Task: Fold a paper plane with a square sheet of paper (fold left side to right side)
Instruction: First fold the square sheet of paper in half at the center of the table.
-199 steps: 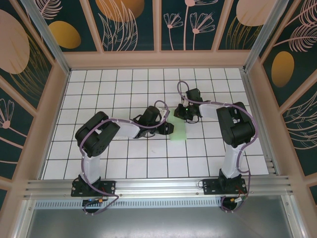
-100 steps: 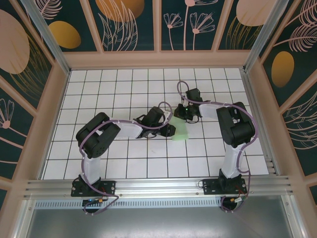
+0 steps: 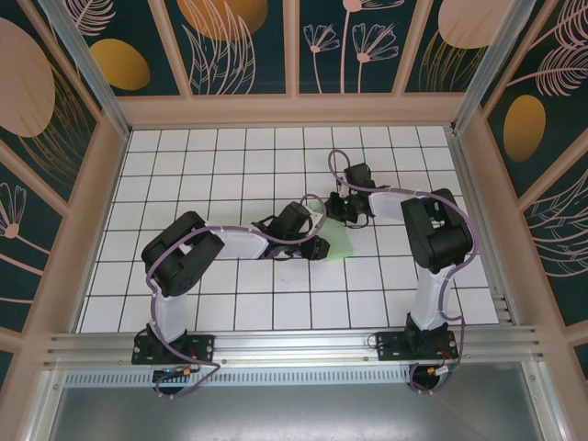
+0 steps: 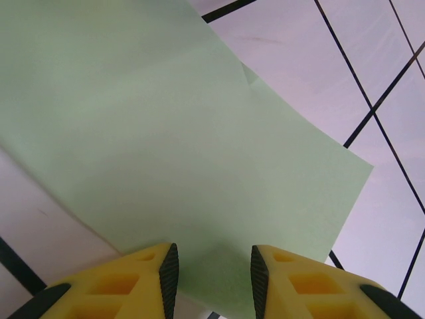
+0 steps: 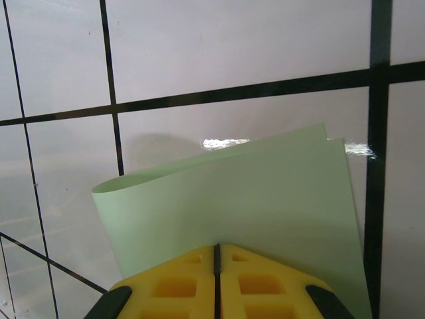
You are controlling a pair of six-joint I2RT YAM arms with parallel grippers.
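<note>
**Setting the left-to-right fold**

The left gripper point(image 4: 211, 266) is released. Its yellow fingers with black pads stand apart over one edge of the thin pale green square sheet of paper point(image 4: 166, 133). The sheet lies doubled over on the white gridded table point(image 3: 230, 165), between the two arms. The right gripper point(image 5: 217, 249) is clenched and pressed on top of the sheet, in from its far edge, holding down both layers with their corners nearly matched. One side shows a rounded loop, so the crease does not look set.

To do this step well:
1. Use the right-hand press as the anchor.
2. Lower the left fingertips flat onto the loop.
3. Sweep along the loop.
4. Check that the free edges align, since a slipped layer would likely skew the crease.
</note>
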